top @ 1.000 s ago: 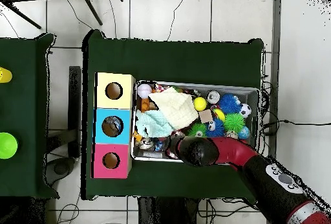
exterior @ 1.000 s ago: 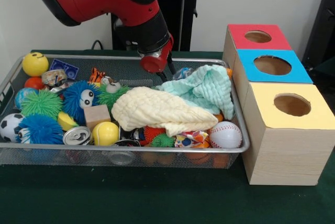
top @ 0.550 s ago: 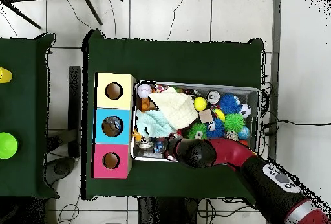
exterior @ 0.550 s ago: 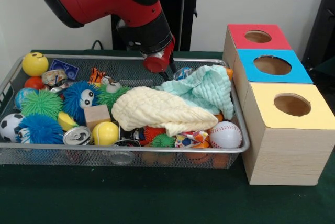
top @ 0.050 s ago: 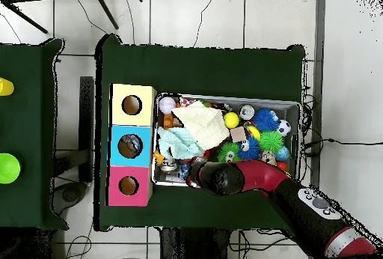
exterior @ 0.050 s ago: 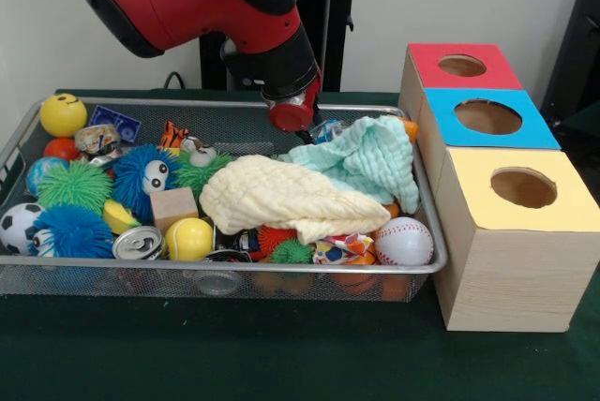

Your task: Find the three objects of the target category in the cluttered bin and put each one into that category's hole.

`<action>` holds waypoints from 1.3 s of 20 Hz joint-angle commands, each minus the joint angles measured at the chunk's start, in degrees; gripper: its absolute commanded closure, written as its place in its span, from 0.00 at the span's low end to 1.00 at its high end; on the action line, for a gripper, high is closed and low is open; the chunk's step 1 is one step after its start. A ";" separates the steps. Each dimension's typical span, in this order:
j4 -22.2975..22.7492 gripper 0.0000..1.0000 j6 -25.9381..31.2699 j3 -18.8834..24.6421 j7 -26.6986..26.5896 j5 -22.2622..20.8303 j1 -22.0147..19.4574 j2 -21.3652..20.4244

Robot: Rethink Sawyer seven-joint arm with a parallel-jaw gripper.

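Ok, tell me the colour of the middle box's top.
Blue, around a round hole; the box shows best in the front view.

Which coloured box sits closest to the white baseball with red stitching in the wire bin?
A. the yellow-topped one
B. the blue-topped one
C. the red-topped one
A: in the front view the white baseball lies in the bin's corner right beside the yellow-topped wooden box, while the blue-topped and red-topped boxes stand farther back.
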 commanded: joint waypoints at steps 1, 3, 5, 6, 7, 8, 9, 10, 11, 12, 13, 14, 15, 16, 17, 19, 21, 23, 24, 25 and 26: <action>-4.24 0.00 -5.19 4.51 2.19 -3.73 2.64 5.61; -4.19 0.00 -5.04 4.42 2.42 -3.51 2.77 5.66; -3.83 0.00 -4.57 4.42 2.95 -2.90 2.91 5.31; -3.89 0.00 -4.25 4.21 2.94 -2.93 3.14 5.17; -3.85 1.00 -4.14 4.50 2.67 -2.82 2.88 5.43; -4.15 1.00 -3.56 3.92 2.77 -2.99 3.44 5.02; -4.45 1.00 -2.98 3.34 2.87 -3.16 4.00 4.61; -4.57 1.00 -3.42 4.78 1.69 -2.49 2.26 6.47; -4.13 1.00 -3.59 6.49 -0.03 -2.49 1.12 7.29; -3.70 1.00 -2.91 6.71 -0.27 -2.37 1.38 6.76; -3.55 1.00 -2.49 5.57 2.07 -1.35 2.19 5.88; -3.10 1.00 -2.03 4.94 4.21 -0.15 2.71 5.01; -2.78 1.00 -1.93 5.28 4.15 -0.19 2.61 4.79; -2.75 1.00 -1.69 5.52 4.11 -0.07 2.72 4.66; -2.73 1.00 -1.46 5.76 4.07 0.04 2.84 4.52; -3.07 1.00 -0.76 5.12 5.00 0.66 3.42 4.00; -2.93 1.00 -0.11 4.78 5.64 1.21 3.59 3.19; -2.80 1.00 0.58 4.93 5.72 1.66 3.67 2.53; -2.37 1.00 1.26 5.11 6.09 2.26 3.76 1.49; -2.03 1.00 1.60 5.33 6.30 2.70 3.70 0.85; -1.55 1.00 1.96 5.60 6.67 3.32 3.60 -0.10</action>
